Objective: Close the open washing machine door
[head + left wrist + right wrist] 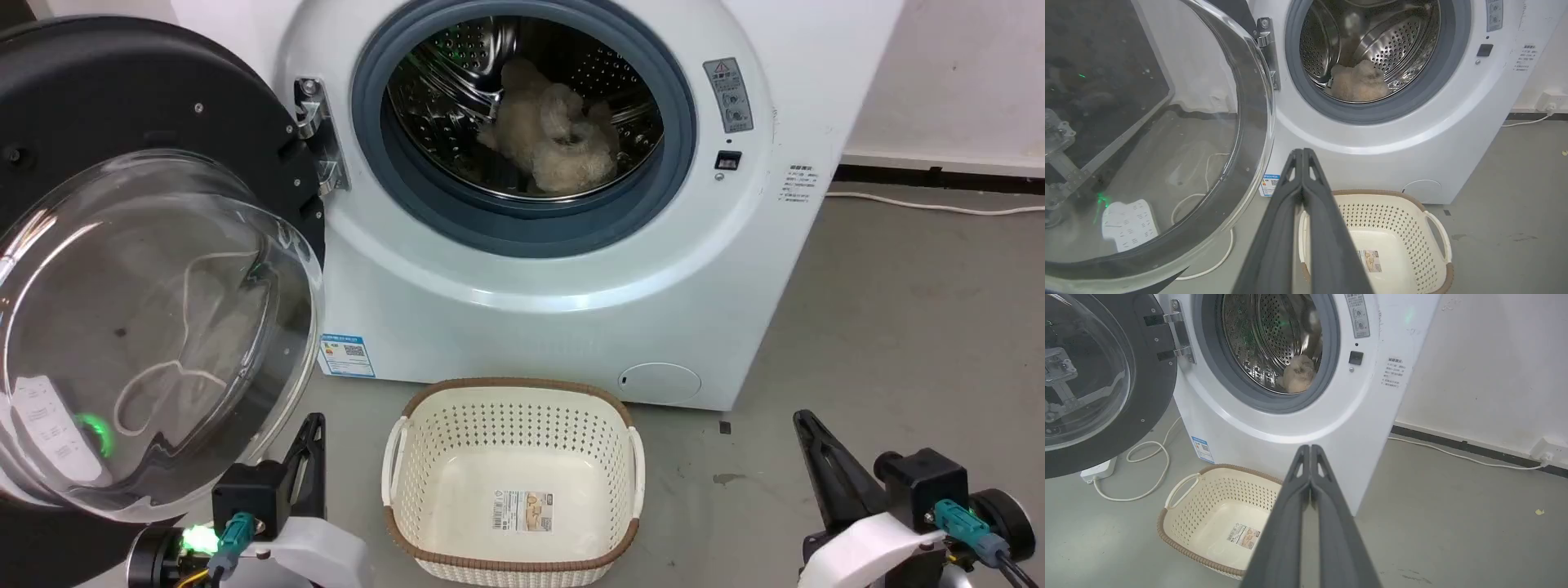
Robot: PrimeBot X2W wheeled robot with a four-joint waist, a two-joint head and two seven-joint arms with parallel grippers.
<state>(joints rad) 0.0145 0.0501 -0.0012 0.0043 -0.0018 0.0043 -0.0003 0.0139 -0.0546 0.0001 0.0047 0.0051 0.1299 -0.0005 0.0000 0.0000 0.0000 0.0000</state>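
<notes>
The washing machine door stands swung wide open on the left of the white machine, its black rim and bulging clear glass bowl facing me, hung on a metal hinge. The same door fills the left of the left wrist view, and the door is at upper left in the right wrist view. My left gripper sits low, just right of the door's lower edge, shut and empty. My right gripper is at lower right, shut and empty, far from the door.
A beige fluffy item lies in the steel drum behind the grey rubber ring. A cream perforated basket stands on the grey floor in front of the machine, between my grippers. A white power strip and cable lie under the door.
</notes>
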